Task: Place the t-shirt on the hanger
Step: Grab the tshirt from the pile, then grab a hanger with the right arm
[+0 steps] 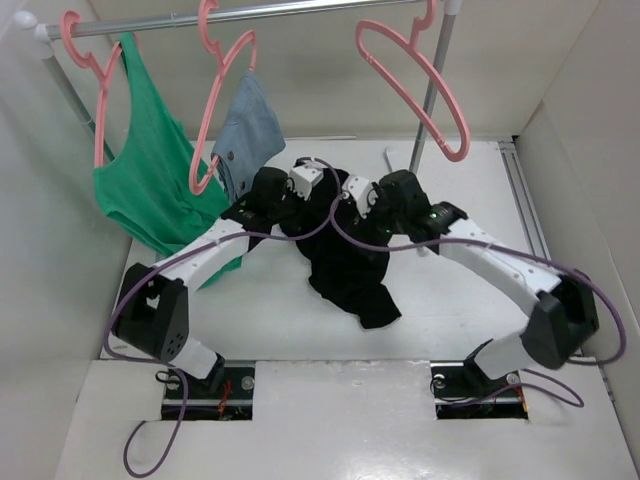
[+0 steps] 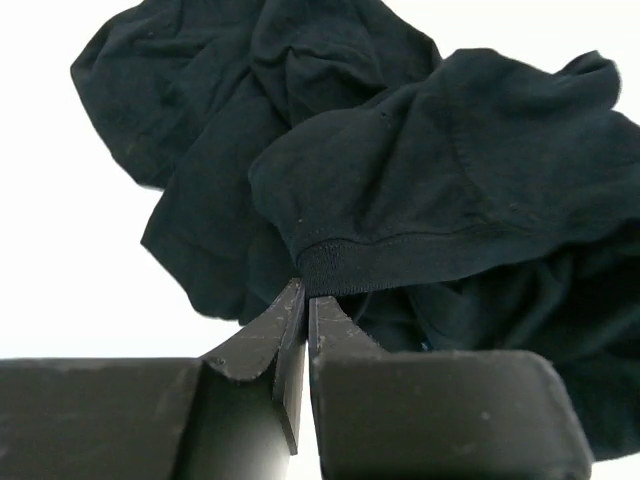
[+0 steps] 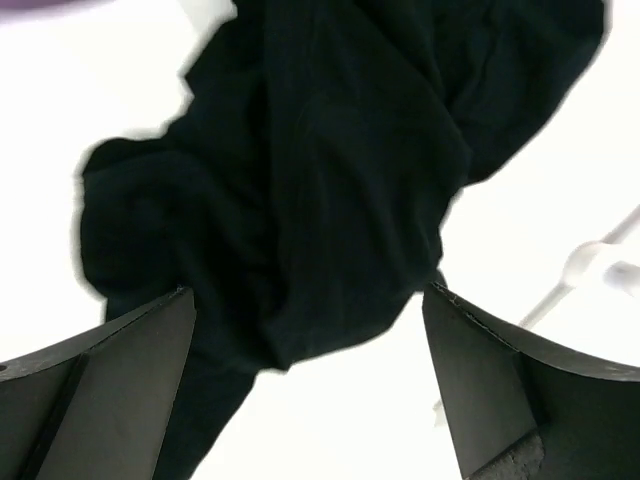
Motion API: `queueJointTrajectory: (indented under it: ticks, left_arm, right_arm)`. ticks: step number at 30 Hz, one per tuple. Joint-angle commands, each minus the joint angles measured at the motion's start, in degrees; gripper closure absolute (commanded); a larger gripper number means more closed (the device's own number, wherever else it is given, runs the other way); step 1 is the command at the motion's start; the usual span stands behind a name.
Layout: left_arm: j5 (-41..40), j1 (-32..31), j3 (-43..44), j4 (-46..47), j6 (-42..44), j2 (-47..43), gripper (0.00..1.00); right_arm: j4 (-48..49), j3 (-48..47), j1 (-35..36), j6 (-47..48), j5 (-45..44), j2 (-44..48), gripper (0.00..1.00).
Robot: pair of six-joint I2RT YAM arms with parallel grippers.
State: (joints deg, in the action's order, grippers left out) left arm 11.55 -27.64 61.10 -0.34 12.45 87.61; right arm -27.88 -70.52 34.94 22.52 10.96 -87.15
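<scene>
1. left tool [image 2: 303, 298]: I see its fingers pressed together, pinching the ribbed edge of the t-shirt [image 2: 420, 170], lower centre of the left wrist view.
2. right tool [image 3: 308, 292]: spread wide, gripping nothing, black cloth beneath it.
3. t-shirt: crumpled on the worktop [image 1: 450, 330], centre of the top view, between both tools.
4. hanger [image 1: 425, 85]: bare, hooked on the rail [image 1: 250, 15], upper right.

Our left arm [image 1: 200, 255] and right arm [image 1: 500, 262] stretch forward from their bases and angle inward, wrists close together at centre. We hold the left gripper [image 2: 303, 295] pinched tight on the ribbed edge of the t-shirt [image 2: 450, 200]; our right gripper [image 3: 308, 292] hangs with fingers spread wide.
</scene>
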Motion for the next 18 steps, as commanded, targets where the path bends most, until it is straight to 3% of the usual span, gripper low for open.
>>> queueJointTrajectory:
  ticks: [1, 4, 7, 11, 15, 18]
  left_arm:
    - [-1.5, -0.2, -1.3, -4.4, -4.5, -5.2, 1.0]
    - [-0.9, -0.2, -3.1, -4.4, -5.1, -7.4, 1.0]
    - [-0.9, -0.2, -4.9, -3.9, -5.1, -8.9, 1.0]
    - [-2.9, -0.2, -7.9, -1.2, -3.0, -12.2, 1.0]
    - [-3.6, -0.2, -10.0, 1.0, -1.6, -14.8, 1.0]
    - [-3.6, -1.9, -11.2, 1.5, -1.1, -16.3, 1.0]
  right_arm:
    - [2.7, 1.6, 1.7, -3.0, -3.8, 10.7, 0.0]
    - [0.9, 0.7, 6.3, -3.7, -2.3, 14.2, 0.0]
    - [-3.0, -6.2, 9.2, -3.2, -0.2, 15.3, 0.0]
    - [-9.7, -18.9, 8.6, -3.2, -1.5, 16.5, 0.01]
    - [-3.9, -27.8, 6.6, -3.2, 1.3, 19.7, 0.08]
    - [-6.3, -38.0, 3.1, -2.7, 2.6, 15.5, 0.12]
